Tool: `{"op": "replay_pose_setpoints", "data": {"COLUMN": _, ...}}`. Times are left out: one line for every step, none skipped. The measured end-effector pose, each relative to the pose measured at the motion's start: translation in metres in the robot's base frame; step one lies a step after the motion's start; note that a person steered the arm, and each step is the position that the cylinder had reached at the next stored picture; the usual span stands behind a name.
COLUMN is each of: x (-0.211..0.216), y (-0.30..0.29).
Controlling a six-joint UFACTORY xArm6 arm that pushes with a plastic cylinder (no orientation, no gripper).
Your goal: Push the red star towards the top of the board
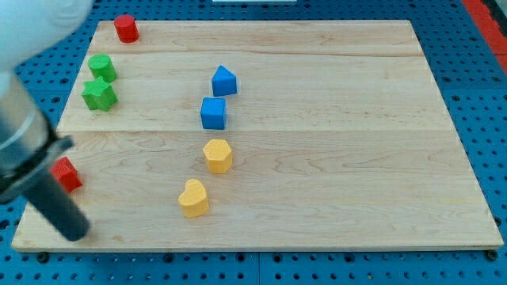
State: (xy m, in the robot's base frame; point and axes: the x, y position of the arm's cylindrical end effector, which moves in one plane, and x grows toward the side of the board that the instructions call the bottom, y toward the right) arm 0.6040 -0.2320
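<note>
A red block (66, 173) lies near the board's left edge, low in the view; the rod hides part of it, so its shape is hard to make out. My tip (74, 232) is at the bottom left, just below and slightly right of that red block. A second red block (126, 28), round like a cylinder, stands at the top left corner of the wooden board (333, 142).
Two green blocks (101, 68) (99, 95) sit at the upper left. A blue pointed block (224, 81) and a blue cube (214, 113) are at centre. A yellow hexagon (217, 155) and a yellow heart (193, 198) lie below them. The arm's blurred body fills the left edge.
</note>
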Motion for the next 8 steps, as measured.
{"op": "replay_pose_setpoints", "data": {"x": 0.006, "y": -0.040}}
{"op": "replay_pose_setpoints", "data": {"x": -0.011, "y": -0.045}}
{"op": "replay_pose_setpoints", "data": {"x": -0.039, "y": -0.045}}
{"op": "replay_pose_setpoints", "data": {"x": -0.065, "y": -0.046}}
{"op": "replay_pose_setpoints", "data": {"x": -0.088, "y": -0.045}}
{"op": "replay_pose_setpoints", "data": {"x": -0.078, "y": -0.042}}
{"op": "replay_pose_setpoints", "data": {"x": -0.078, "y": -0.020}}
{"op": "replay_pose_setpoints", "data": {"x": -0.085, "y": 0.009}}
